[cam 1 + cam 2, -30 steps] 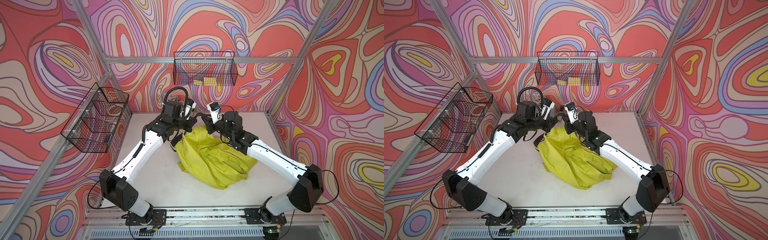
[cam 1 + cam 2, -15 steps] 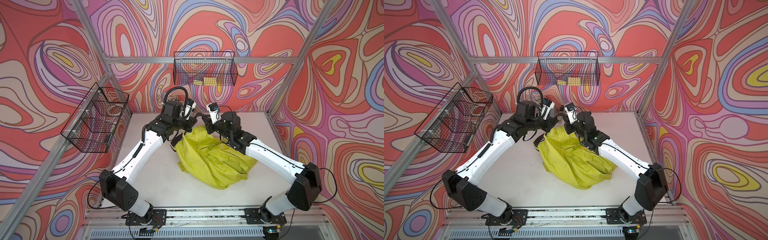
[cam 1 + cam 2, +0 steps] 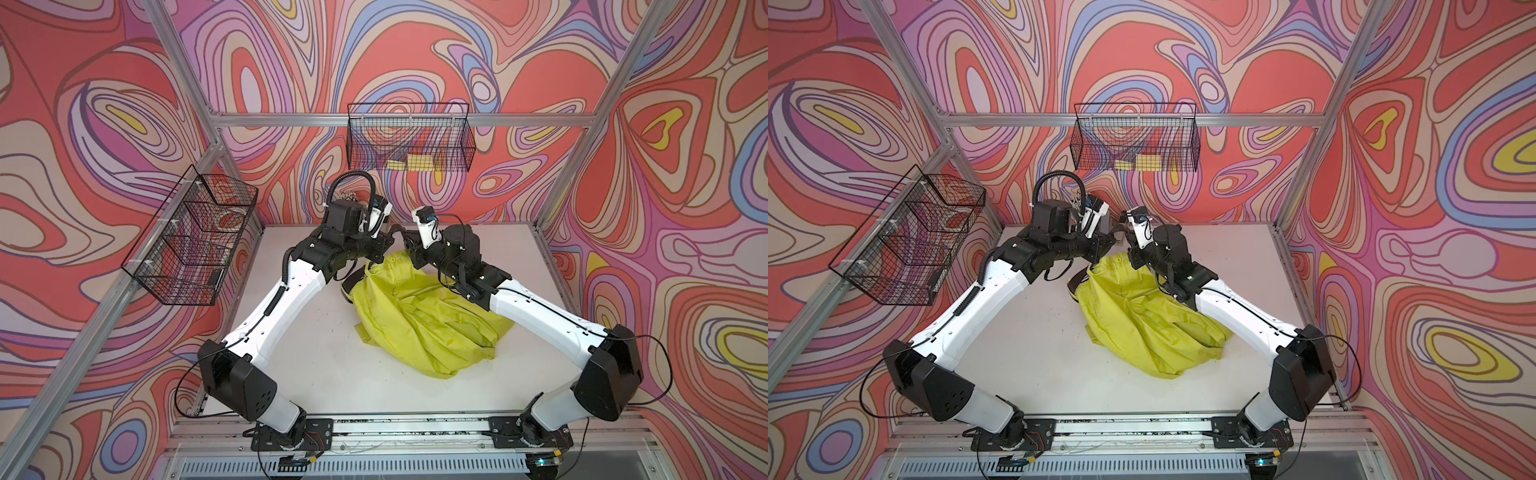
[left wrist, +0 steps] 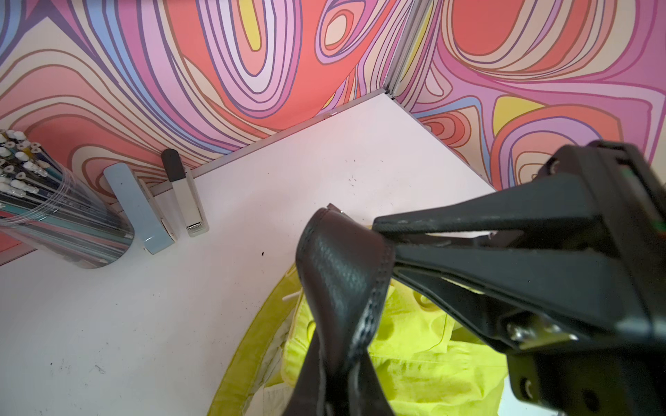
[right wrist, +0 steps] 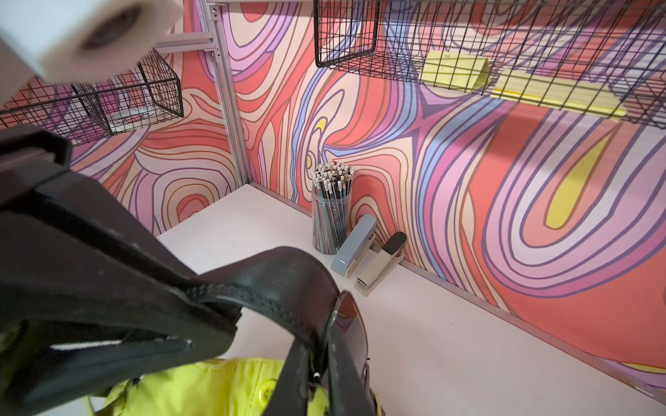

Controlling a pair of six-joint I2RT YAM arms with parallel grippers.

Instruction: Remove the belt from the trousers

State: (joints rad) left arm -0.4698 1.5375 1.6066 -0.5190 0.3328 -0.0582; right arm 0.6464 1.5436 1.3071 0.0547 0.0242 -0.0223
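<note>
Gripping the belt (image 4: 338, 288), the left gripper (image 4: 383, 242) has its jaws clenched on the strap. The right gripper (image 5: 212, 324) likewise clamps the strap, just beside the buckle (image 5: 351, 324). The belt arches between both grippers, raised over the waistband of the trousers (image 3: 428, 320), which lie crumpled on the table (image 3: 316, 374).

The trousers (image 3: 419, 320) are seen in a plain, bright yellow-green. The belt (image 4: 342, 273) is shown in black, with a fine leather grain and stitched edges. The walls (image 3: 104, 124) are covered in swirls of red, pink, purple, blue, cream and yellow. The table (image 3: 324, 361) is white. The arms (image 3: 274, 316) are finished in white and black. The wire baskets (image 3: 409, 137) are black.
</note>
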